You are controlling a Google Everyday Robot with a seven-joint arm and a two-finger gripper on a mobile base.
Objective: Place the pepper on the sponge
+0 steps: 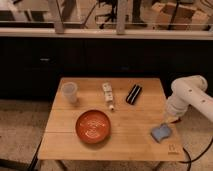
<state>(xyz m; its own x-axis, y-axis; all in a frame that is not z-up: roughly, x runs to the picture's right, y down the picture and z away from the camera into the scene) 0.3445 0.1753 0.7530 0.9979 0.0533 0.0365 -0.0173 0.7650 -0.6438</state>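
Note:
The blue sponge [161, 133] lies flat near the table's front right corner. My gripper [170, 120] hangs at the end of the white arm [186, 95], just above and behind the sponge's right end, at the table's right edge. The arm's lower end covers most of the gripper. The pepper is just in view, a dark red bit held in the gripper.
A red-orange bowl [93, 126] sits at the front centre of the wooden table [130, 115]. A clear plastic cup [70, 92] stands at the back left. A small white bottle [108, 95] and a flat black bar [133, 93] lie at the back centre.

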